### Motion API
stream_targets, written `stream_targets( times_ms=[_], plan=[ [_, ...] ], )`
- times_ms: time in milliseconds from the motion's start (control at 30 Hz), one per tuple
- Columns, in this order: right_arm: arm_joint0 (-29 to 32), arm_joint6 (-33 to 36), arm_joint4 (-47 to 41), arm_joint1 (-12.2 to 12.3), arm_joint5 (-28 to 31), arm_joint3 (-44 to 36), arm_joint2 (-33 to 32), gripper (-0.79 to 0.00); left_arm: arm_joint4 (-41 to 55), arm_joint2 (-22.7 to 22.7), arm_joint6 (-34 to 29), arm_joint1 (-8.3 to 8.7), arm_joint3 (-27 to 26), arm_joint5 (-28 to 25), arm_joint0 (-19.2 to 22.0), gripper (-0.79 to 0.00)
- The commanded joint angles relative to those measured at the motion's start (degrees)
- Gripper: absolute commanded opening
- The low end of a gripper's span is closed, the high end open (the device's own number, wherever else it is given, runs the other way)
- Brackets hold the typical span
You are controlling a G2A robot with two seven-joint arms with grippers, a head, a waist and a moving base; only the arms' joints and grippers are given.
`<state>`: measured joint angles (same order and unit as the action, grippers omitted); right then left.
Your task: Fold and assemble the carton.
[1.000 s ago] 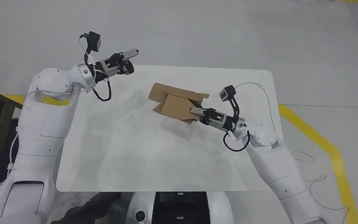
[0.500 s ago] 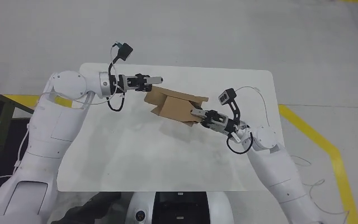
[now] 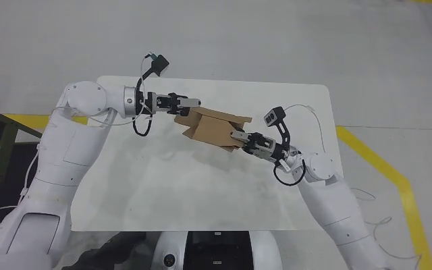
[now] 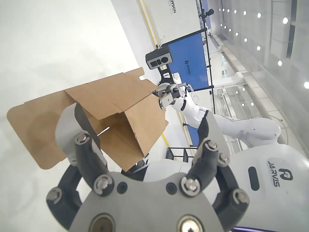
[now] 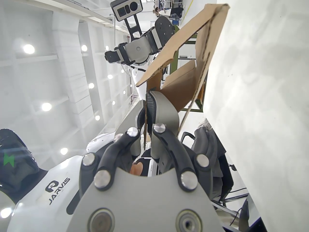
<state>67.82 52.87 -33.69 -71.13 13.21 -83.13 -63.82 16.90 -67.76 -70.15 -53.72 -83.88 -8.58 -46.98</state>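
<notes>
Half-open brown carton [image 3: 212,126] was over the white desk [image 3: 169,189]; touching it or lifted, couldn't tell. At the carton's right end the right gripper [image 3: 237,137] had its jaws pinching a flap edge. At the carton's left end the left gripper [image 3: 191,102] had its jaws spread, one finger [image 4: 80,119] just beside the big rounded flap, no grasp. Judged step: folding that left flap in. To do it well, the right pinch needed to stay firm as anchor, and the left push should run along the crease, not mid-panel, so the walls stayed square. Carton faces were plain, with no label or readable print.
</notes>
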Motion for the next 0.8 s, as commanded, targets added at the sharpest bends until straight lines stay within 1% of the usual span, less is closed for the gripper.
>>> stream_targets(
  times_ms=[0, 100, 233, 433, 767],
  plan=[
    [0.14, -0.55, -0.3, -0.05, -0.04, -0.12, 0.1, -0.785, 0.5, -0.18, 1.8, 0.02, -0.46, 0.89, -1.19, 0.0],
    [0.13, -1.05, -0.58, -0.17, 0.52, 0.2, 0.33, -0.785, 2.13, -1.06, 2.41, 0.17, -0.63, 2.49, -2.41, 0.0],
    [-0.06, -1.56, -0.72, -0.32, 1.07, 0.81, 0.6, -0.785, 4.82, -1.9, 1.65, 0.32, -0.05, 4.72, -3.36, 0.0],
    [-0.28, -2.26, -0.52, -0.58, 2.07, 1.36, 1.29, -0.785, 8.09, -2.14, -1.52, 0.42, 0.79, 5.99, -4.17, 0.0],
    [-0.96, -2.81, -0.53, -1.01, 2.89, 2.29, 2.34, -0.785, 11.81, -1.19, -7.37, 0.36, 2.95, 8.44, -3.1, 0.0]
  ],
)
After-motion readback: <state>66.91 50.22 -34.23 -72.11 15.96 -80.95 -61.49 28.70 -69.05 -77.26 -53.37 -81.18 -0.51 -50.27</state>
